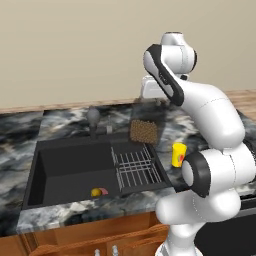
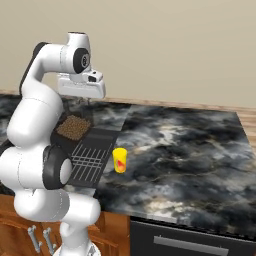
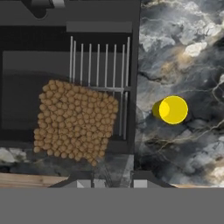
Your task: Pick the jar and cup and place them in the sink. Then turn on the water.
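Jar (image 1: 143, 131): brown speckled, held in the air by the gripper, over the wire rack (image 1: 136, 169) end, below the hand.
Cup (image 1: 178, 154): yellow, upright on counter (image 2: 190, 145) just beside the sink's rack side.
Gripper (image 3: 116, 183): holding jar; finger spread cannot tell.
Blob (image 1: 98, 192): yellow-pink, on sink floor.

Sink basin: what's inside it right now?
Inside the sink: a grey wire rack on its right part and a small yellow-and-pink blob near the front wall. The brown speckled jar is held in the air above the rack. The floor beneath the jar is hidden.
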Tool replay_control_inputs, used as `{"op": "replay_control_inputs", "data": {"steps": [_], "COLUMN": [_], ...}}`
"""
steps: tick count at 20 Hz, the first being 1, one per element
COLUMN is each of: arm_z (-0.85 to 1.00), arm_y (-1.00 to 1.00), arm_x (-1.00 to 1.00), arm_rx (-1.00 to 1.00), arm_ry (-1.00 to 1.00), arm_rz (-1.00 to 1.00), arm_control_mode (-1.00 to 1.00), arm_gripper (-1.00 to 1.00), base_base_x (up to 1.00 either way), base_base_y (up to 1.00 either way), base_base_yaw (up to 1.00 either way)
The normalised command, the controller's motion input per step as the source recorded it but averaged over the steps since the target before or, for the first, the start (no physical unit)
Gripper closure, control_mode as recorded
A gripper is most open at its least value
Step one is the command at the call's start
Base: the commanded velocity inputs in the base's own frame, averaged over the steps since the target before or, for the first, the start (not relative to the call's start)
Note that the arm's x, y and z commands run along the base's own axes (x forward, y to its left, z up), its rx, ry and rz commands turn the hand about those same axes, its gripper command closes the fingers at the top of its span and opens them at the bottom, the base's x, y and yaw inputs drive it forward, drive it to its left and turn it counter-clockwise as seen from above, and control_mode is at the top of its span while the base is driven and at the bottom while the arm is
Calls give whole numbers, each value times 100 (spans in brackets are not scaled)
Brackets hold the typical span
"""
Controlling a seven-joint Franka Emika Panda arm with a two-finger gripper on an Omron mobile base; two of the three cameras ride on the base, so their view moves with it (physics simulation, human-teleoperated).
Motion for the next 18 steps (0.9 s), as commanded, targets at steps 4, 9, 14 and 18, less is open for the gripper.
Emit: {"op": "replay_control_inputs", "data": {"steps": [4, 9, 14, 18], "arm_z": [0, 0, 0, -1], "arm_y": [0, 7, 24, 44], "arm_x": [0, 0, 0, -2], "arm_rx": [0, 0, 0, 0], "arm_ry": [0, 0, 8, 13], "arm_rz": [0, 0, 0, 0], "arm_control_mode": [-100, -100, -100, -100], "arm_gripper": [100, 100, 100, 100], "base_base_x": [0, 0, 0, 0], "base_base_y": [0, 0, 0, 0], "base_base_yaw": [0, 0, 0, 0]}}
